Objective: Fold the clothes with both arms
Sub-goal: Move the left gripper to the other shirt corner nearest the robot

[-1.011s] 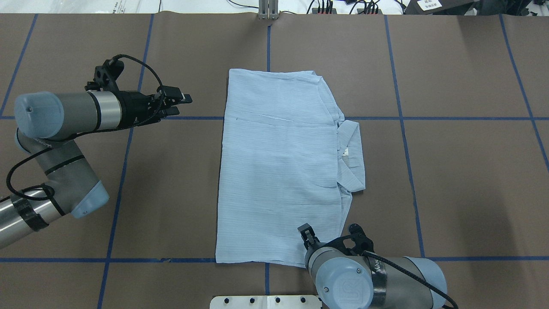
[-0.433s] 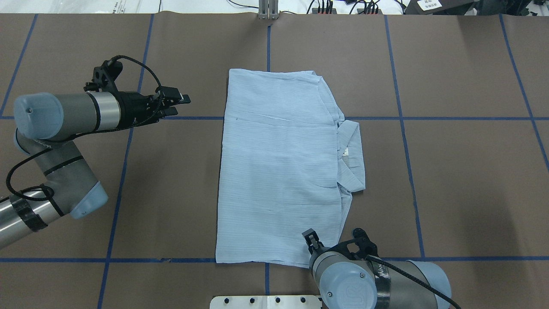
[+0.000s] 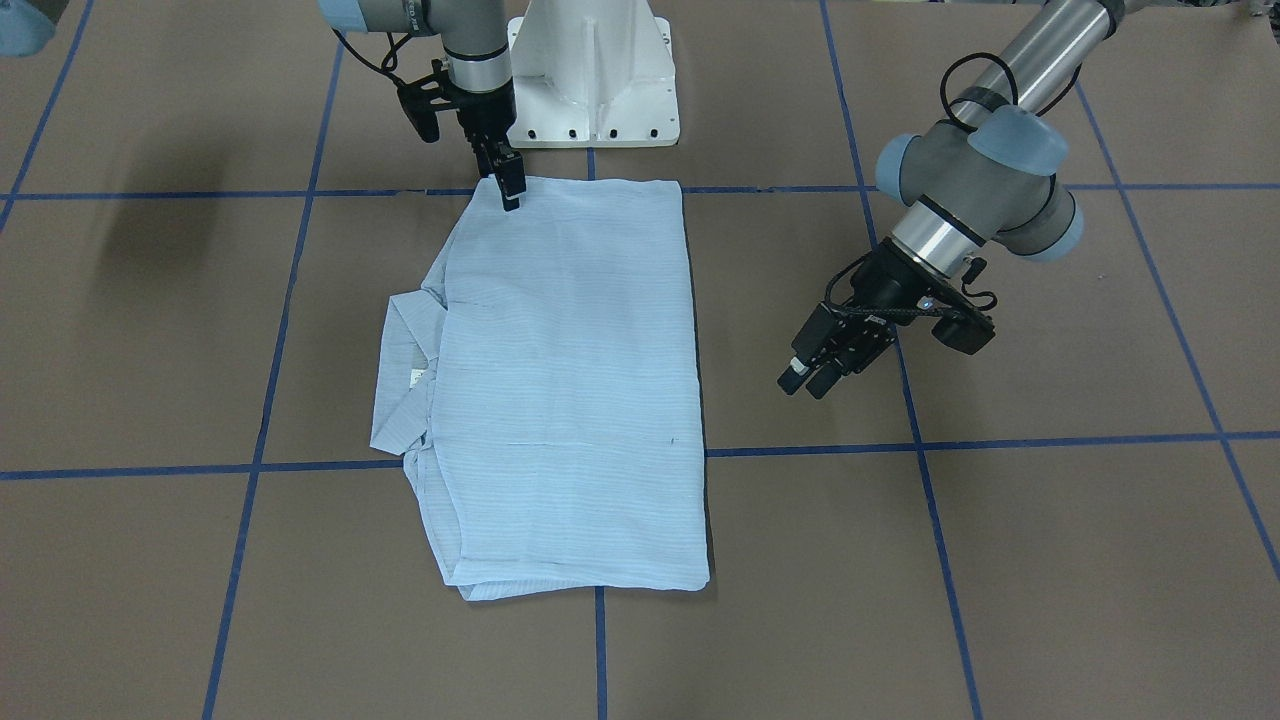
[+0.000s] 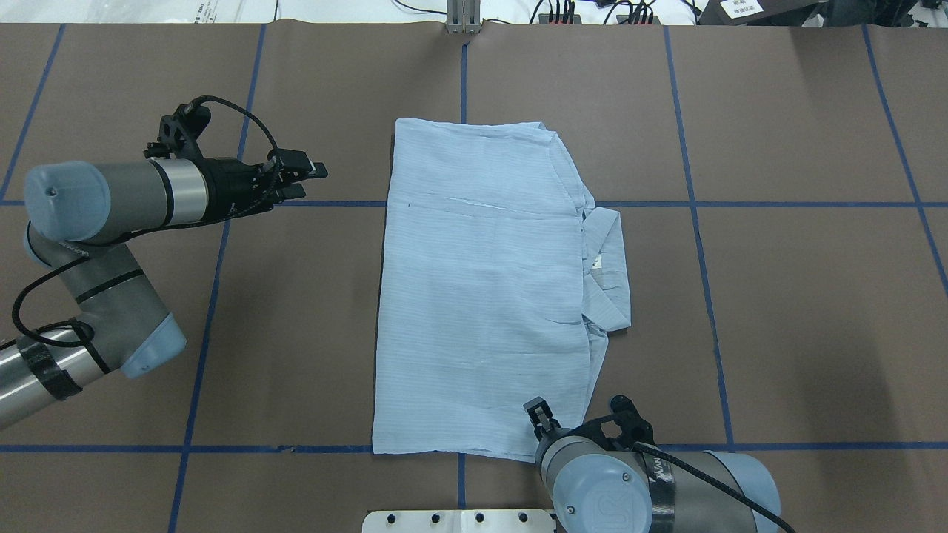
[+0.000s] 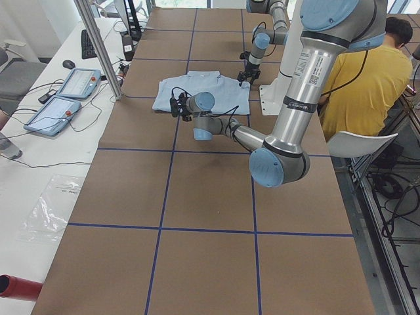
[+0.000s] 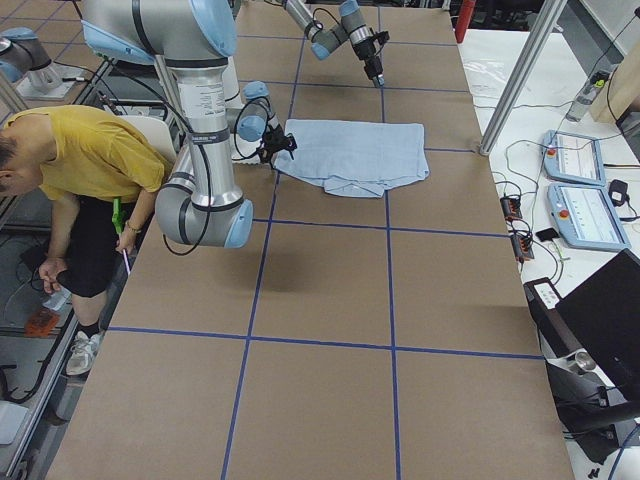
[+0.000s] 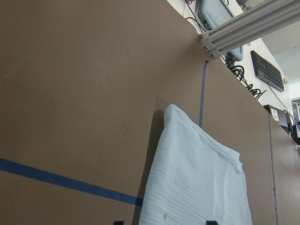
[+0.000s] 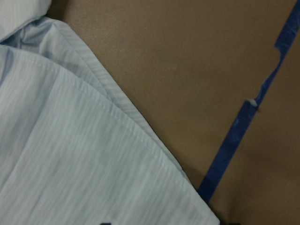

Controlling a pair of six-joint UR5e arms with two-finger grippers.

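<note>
Overhead exterior view: shirt [image 4: 481, 296] lies flat mid-table [image 4: 815, 333], already folded into a neat rectangle, no sleeves showing. Long axis runs from the robot's side to the far side. Collar [image 4: 607, 274] and white neck label [image 4: 597, 260] stick out of the long edge on the robot's right, so the neck points right.

Right gripper [image 3: 510, 195] points down at the shirt's near short edge, close to the near-right corner. In the right wrist view its fingertips sit apart over the hem, so it reads as spread, with nothing pinched.

Left gripper [image 4: 300, 181] hovers well apart from the shirt on the robot's left, level with the far half, aimed sideways at it. Its fingers are apart and empty.

Step looks like setting up grips for another fold, probably halving the rectangle. Next move likely calls for the right gripper to close on the shirt's near short edge, low enough not to skim the top layer, while the left stays clear of the shirt.
</note>
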